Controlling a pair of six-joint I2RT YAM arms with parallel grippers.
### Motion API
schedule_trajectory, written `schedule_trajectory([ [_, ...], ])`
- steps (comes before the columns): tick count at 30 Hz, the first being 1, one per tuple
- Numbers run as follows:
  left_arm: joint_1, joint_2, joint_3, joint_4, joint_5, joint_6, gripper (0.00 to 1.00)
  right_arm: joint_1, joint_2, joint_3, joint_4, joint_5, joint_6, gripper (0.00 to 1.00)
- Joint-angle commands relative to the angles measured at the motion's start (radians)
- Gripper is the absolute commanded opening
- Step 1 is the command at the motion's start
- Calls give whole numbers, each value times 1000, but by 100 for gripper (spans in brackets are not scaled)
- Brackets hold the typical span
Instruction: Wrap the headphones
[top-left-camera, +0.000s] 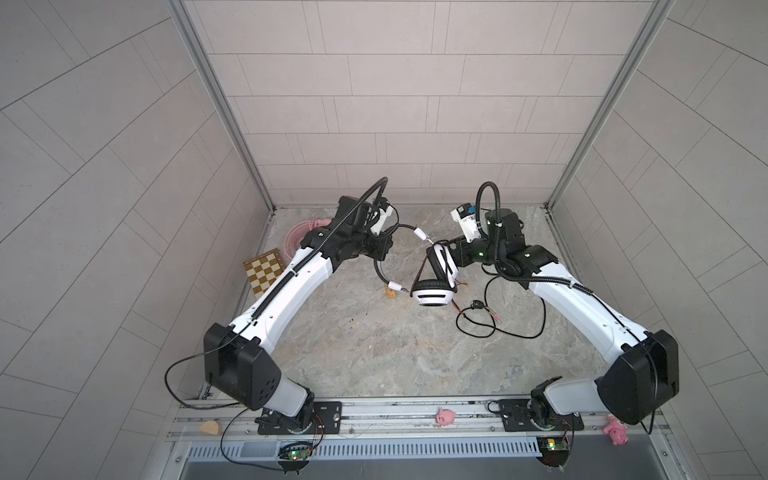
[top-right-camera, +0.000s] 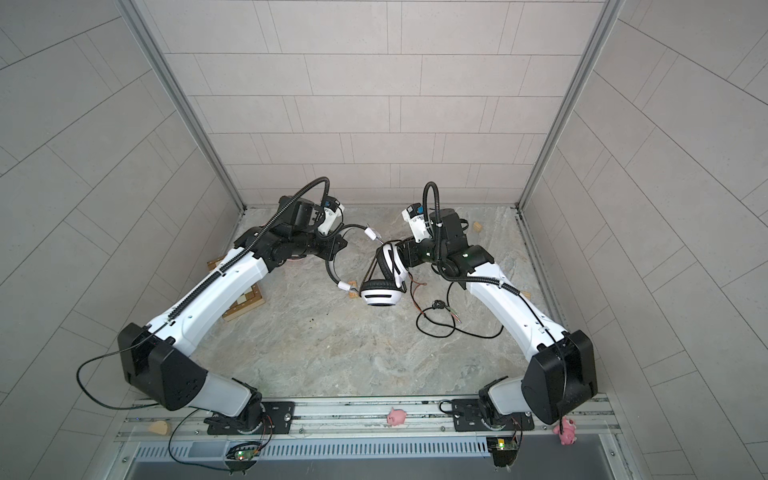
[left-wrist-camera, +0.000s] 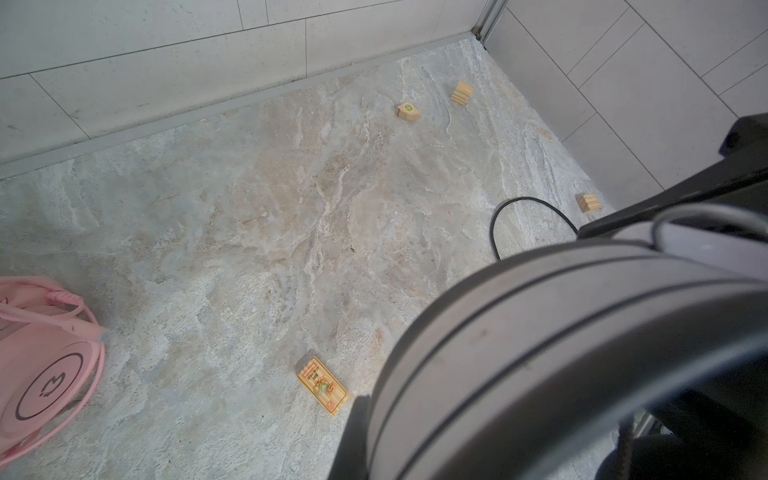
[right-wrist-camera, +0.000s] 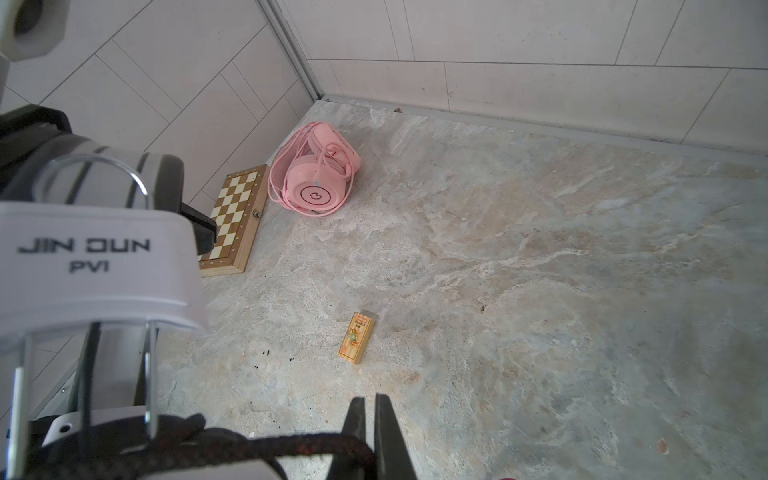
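Mid-table, I see the left gripper (top-left-camera: 379, 251) holding the white-and-black corded over-ear headset (top-left-camera: 432, 296) by its headband and the right gripper pinching its thin black cable (top-left-camera: 515, 335), looped near right; the all-pink plastic headset (right-wrist-camera: 316, 195) lies far left, beside a wooden chessboard (right-wrist-camera: 235, 220).

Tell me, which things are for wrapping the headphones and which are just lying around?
For the job:
- white headset
- its black cable

Just lying about:
- pink headset
- chessboard
- wooden blocks
- pig toys
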Motion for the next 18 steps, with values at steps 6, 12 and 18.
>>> schedule_trajectory([
  [6,-3,-58,79,60,163,-102,0,-10,59,-30,124,-50,66,11],
  [12,-4,-55,118,33,215,-129,0,-10,75,-59,189,-76,86,22],
  [18,-2,-34,158,-7,282,-138,0,-1,87,-84,214,-74,85,33],
])
